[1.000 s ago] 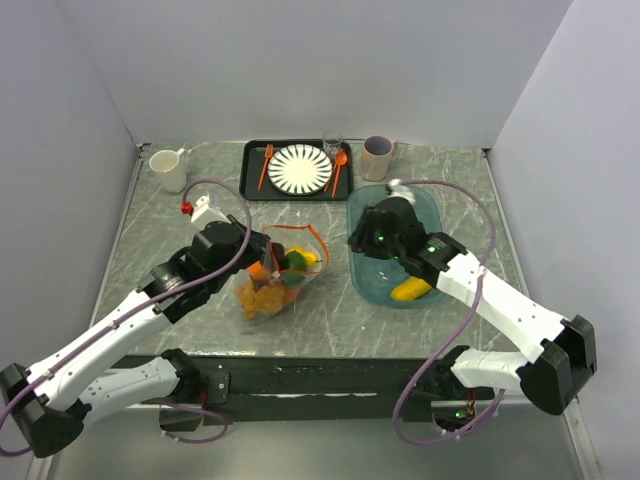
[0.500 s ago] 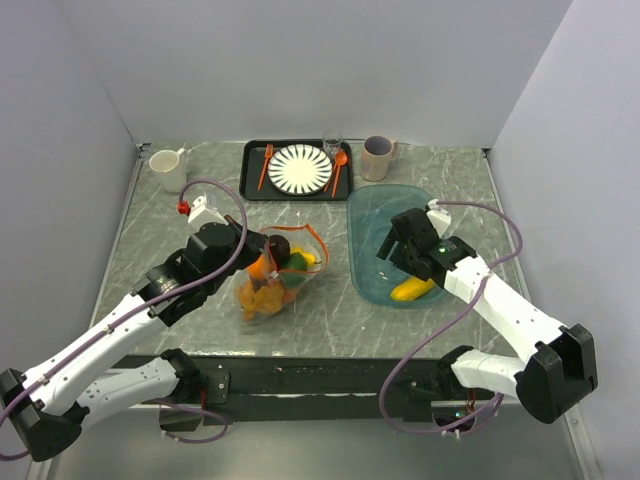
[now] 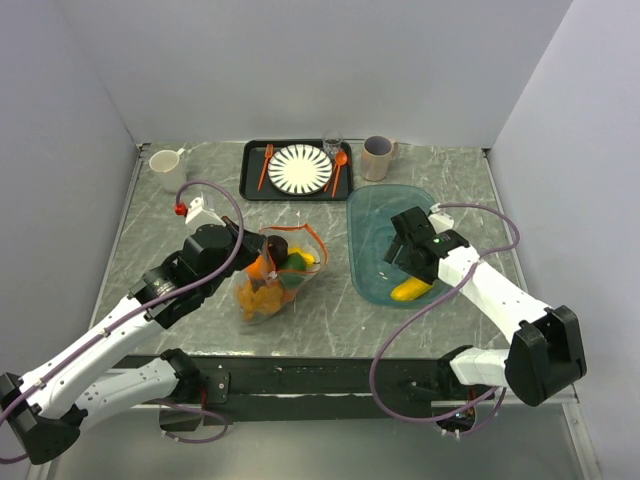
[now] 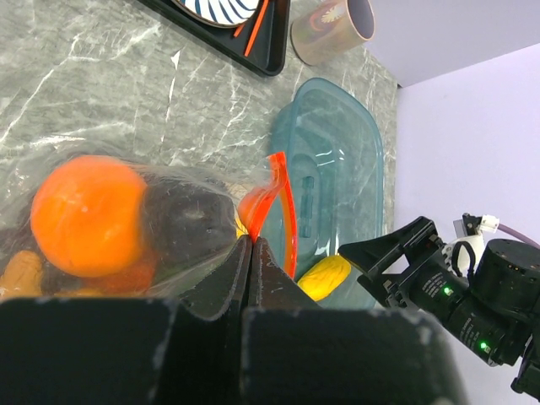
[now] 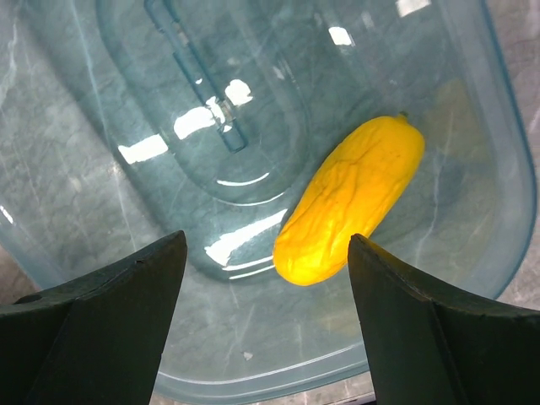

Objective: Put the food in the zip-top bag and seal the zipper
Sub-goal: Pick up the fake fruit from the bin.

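Note:
The clear zip-top bag (image 3: 270,285) lies at table centre with a round orange (image 4: 89,215), a dark purple piece (image 4: 190,224), yellow pieces (image 3: 262,298) and a green piece (image 3: 293,281) inside. Its orange-red zipper (image 4: 283,211) curls up at the mouth. My left gripper (image 4: 251,240) is shut on the bag's mouth edge by the zipper and holds it up. One yellow piece (image 5: 354,198) lies in the teal tub (image 5: 506,169). My right gripper (image 5: 267,239) hovers open just above that piece's near end, and its fingers touch nothing.
A black tray (image 3: 250,170) at the back holds a striped plate (image 3: 299,168), an orange fork (image 3: 266,165) and an orange spoon (image 3: 340,165). A white mug (image 3: 168,168), a glass (image 3: 332,143) and a beige mug (image 3: 378,157) stand along the back edge.
My right gripper has moved right and down over the tub and opened wide above the yellow piece. The left gripper keeps its hold on the bag.

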